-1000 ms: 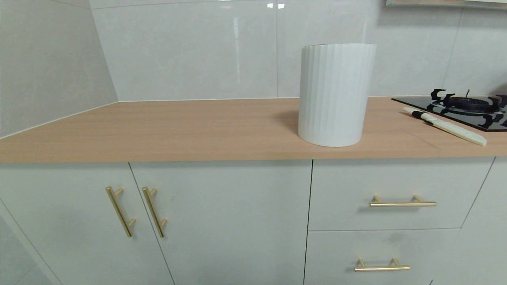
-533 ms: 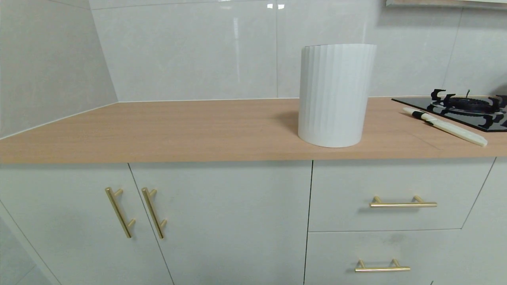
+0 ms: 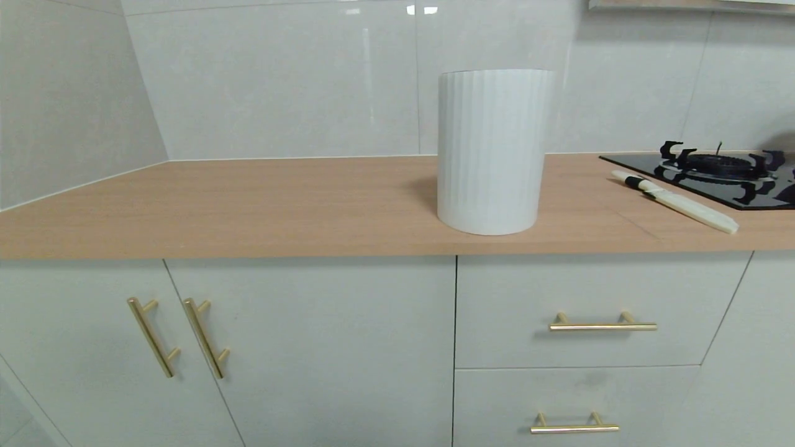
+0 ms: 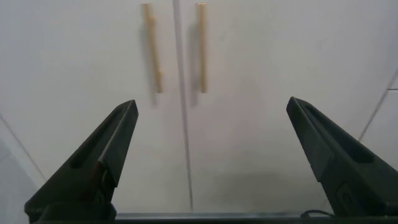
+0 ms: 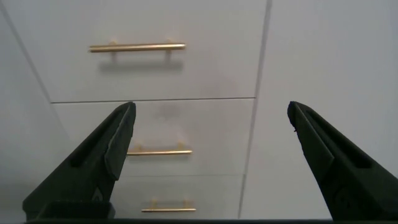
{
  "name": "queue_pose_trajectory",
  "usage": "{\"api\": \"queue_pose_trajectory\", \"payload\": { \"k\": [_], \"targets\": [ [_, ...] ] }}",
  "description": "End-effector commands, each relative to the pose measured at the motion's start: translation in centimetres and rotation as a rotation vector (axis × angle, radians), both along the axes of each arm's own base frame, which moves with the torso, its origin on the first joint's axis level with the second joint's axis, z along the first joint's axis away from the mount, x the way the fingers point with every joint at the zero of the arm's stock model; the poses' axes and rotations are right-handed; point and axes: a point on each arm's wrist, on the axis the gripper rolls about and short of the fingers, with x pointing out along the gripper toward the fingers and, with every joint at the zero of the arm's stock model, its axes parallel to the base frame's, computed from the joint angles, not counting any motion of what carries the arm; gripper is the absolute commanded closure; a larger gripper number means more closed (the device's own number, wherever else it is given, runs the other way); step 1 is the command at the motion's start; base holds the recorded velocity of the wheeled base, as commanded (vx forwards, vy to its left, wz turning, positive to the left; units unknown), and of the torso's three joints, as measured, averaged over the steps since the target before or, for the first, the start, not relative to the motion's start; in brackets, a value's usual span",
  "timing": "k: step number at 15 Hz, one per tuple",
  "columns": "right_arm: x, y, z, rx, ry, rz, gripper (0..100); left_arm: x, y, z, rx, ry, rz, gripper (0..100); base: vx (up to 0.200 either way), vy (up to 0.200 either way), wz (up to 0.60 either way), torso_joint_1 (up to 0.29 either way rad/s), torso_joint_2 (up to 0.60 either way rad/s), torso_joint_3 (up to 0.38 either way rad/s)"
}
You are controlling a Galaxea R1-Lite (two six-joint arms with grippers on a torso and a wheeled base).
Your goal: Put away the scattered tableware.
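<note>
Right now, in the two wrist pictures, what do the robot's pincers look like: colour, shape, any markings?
The left pincer has two dark grey, matte fingers. They are broad at the base and taper to a narrow tip, with a bevelled inner edge. The right pincer looks the same. Their visible surfaces are plain.

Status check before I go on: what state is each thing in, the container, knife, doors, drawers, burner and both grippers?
white container: upright on the counter, inside hidden.
knife: lying flat on the counter beside the cooktop.
cabinet doors: both shut.
drawers: shut.
burner: no flame seen.
left gripper: open, empty.
right gripper: open, empty.
</note>
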Motion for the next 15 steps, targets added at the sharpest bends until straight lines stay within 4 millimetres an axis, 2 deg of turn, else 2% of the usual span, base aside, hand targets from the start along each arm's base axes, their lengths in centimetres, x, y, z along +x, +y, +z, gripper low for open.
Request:
{"api": "queue_pose_trajectory", "payload": {
  "k": [1, 2, 15],
  "targets": [
    [0.02, 0.00, 0.01, 0.000, 0.002, -0.001, 0, 0.00, 0.00, 0.00, 0.000, 0.000, 0.000, 0, 0.000, -0.200, 0.00, 0.002, 0.00, 0.002],
    [0.02, 0.00, 0.01, 0.000, 0.002, -0.001, 0, 0.00, 0.00, 0.00, -0.001, 0.000, 0.000, 0, 0.000, -0.200, 0.00, 0.007, 0.00, 0.002],
    [0.01, 0.00, 0.01, 0.000, 0.001, 0.001, 0, 0.00, 0.00, 0.00, -0.003, 0.000, 0.001, 0, 0.000, 0.000, 0.00, 0.000, 0.00, 0.000]
  ]
}}
